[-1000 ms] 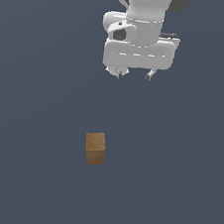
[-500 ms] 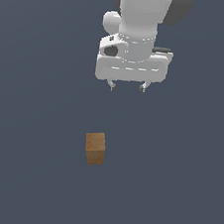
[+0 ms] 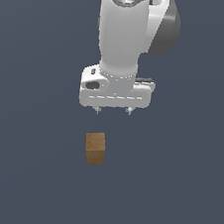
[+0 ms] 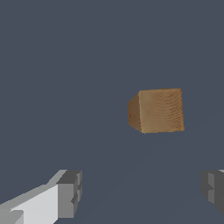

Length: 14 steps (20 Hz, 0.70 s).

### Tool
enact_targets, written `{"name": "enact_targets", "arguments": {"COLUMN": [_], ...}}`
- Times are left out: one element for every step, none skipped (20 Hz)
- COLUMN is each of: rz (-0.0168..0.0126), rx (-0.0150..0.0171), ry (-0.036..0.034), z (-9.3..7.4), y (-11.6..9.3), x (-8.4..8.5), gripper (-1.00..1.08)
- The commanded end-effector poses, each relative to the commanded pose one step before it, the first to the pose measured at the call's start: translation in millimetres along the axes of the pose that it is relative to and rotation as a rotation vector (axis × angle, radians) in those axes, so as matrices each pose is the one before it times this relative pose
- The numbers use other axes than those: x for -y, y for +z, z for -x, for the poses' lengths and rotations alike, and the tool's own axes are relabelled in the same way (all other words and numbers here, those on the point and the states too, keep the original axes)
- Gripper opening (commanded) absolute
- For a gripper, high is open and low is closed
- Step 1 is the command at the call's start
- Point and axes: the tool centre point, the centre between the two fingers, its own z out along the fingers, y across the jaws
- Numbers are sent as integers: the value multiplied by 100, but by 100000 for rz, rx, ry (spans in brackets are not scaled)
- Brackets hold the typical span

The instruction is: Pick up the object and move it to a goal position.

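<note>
The object, a small wood-textured block, rests alone on a plain, unmarked dark grey-blue surface. The end effector hangs above it, fingers spread wide, holding nothing.

The object looks like grained wood — matt, tan. The gripper is smooth white plastic — faintly glossy; surface matt slate.

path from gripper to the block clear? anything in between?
Nothing visible in between. The gripper hangs open above the wooden block, apart from it, with only bare dark surface around. In the wrist view the block sits ahead of the fingers, unobstructed.
</note>
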Motion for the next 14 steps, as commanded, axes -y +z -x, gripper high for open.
{"name": "enact_targets", "arguments": {"rz": [369, 137, 131, 125, 117, 110, 103, 96, 88, 80, 73, 65, 57, 50], "rx": [690, 272, 260, 249, 235, 221, 209, 195, 179, 165, 150, 134, 119, 105], "ry": [-1154, -429, -410, -392, -369, -347, -328, -306, -282, -258, -236, -211, -187, -164], "z": [-1291, -451, -411, -375, -339, -306, -276, -247, -219, -194, -171, -148, -128, -109], "y": [1676, 659, 637, 612, 584, 554, 525, 492, 457, 421, 385, 347, 308, 269], "x": [-1251, -481, -458, -433, -410, -386, -358, -333, -308, -282, -254, -229, -202, -173], "gripper": [100, 100, 100, 100, 100, 100, 100, 100, 100, 100, 100, 100, 100, 100]}}
